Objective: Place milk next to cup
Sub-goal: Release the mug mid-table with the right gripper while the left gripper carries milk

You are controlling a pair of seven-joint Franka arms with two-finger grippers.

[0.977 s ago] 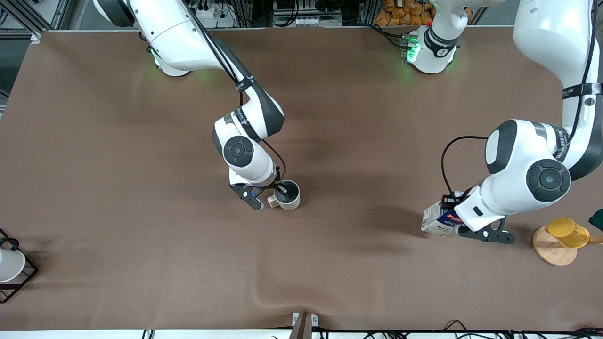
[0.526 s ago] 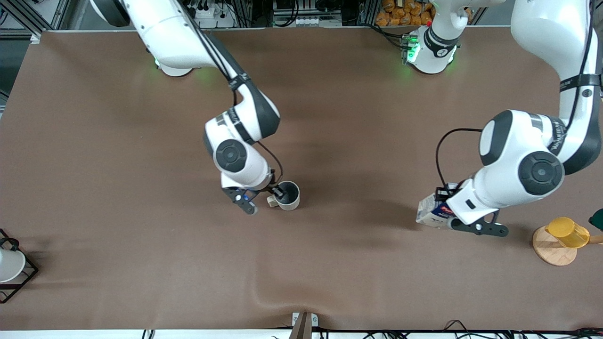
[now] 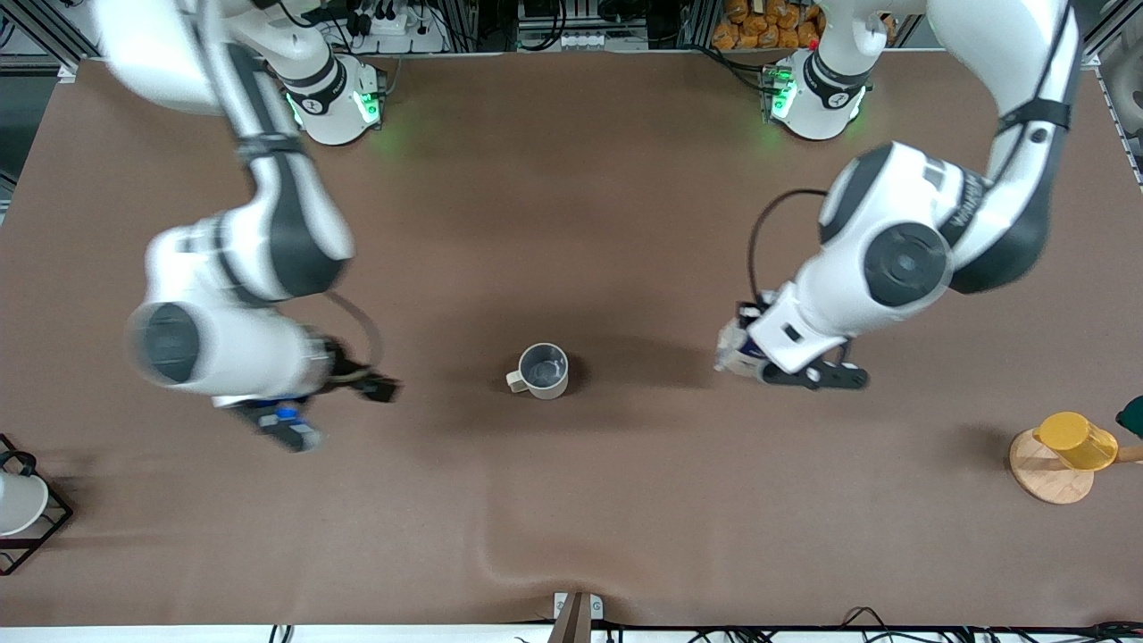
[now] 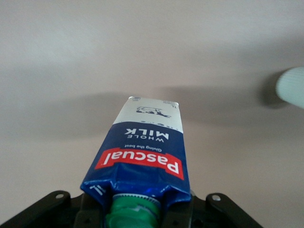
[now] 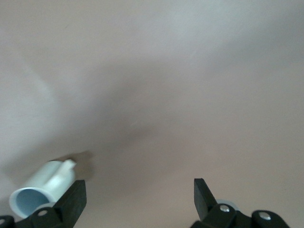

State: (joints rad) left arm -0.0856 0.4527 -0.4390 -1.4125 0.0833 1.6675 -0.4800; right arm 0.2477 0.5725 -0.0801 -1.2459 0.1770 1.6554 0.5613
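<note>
The cup, a beige-white mug with a grey inside, stands upright mid-table; it also shows in the right wrist view and as a pale blur in the left wrist view. My left gripper is shut on the milk, a dark blue carton with a green cap and red label. It holds the carton tilted above the table, toward the left arm's end from the cup. My right gripper is open and empty, over the table toward the right arm's end from the cup.
A yellow cup on a round wooden base stands at the left arm's end. A white cup in a black wire rack sits at the right arm's end. The table cover has a raised fold near the front edge.
My right gripper has left the cup and swung away toward the right arm's end. My left gripper has carried the milk toward the cup.
</note>
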